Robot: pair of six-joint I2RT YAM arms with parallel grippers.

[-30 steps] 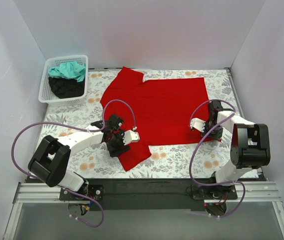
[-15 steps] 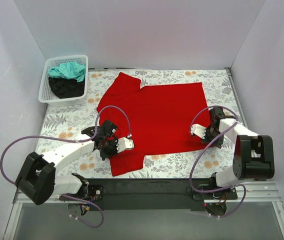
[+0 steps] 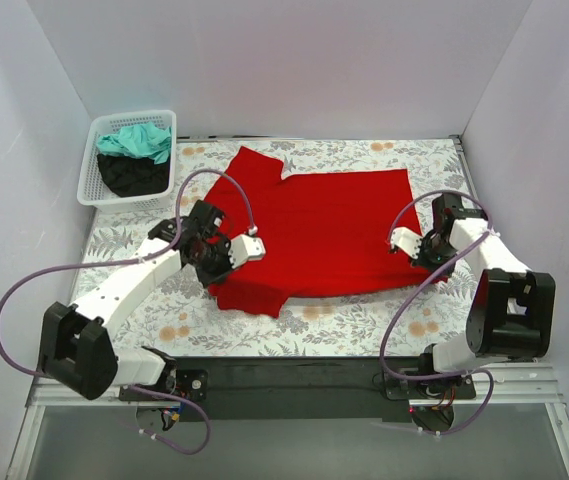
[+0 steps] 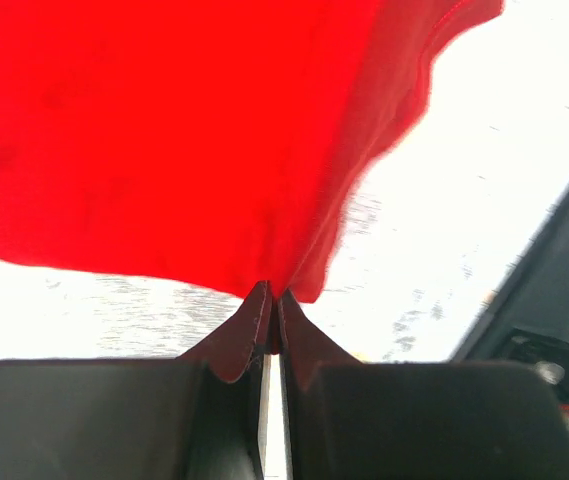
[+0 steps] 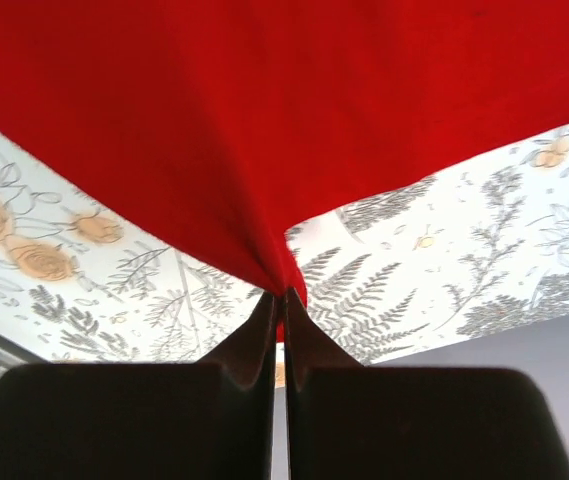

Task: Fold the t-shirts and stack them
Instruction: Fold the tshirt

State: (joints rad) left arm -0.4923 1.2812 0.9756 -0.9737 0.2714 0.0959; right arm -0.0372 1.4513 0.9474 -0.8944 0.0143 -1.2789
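A bright red t-shirt [image 3: 324, 225] lies spread on the floral table, collar toward the far left. My left gripper [image 3: 220, 268] is at its near-left edge. In the left wrist view it [image 4: 272, 298] is shut on a pinch of red cloth [image 4: 164, 130], which rises off the table. My right gripper [image 3: 430, 262] is at the shirt's near-right corner. The right wrist view shows it [image 5: 284, 297] shut on a drawn-up fold of the red cloth [image 5: 264, 100]. A teal t-shirt [image 3: 136, 140] and a black t-shirt [image 3: 129, 175] lie crumpled in the basket.
The white lattice basket [image 3: 89, 190] stands at the far left corner of the table. White walls close in the left, back and right sides. A black rail [image 3: 294, 375] with the arm bases runs along the near edge. The floral tablecloth [image 3: 364, 325] shows in front of the shirt.
My left gripper has shut on the shirt's near-left part and moved away from the near edge, drawing that flap up the table. The right gripper stayed shut and shifted slightly right.
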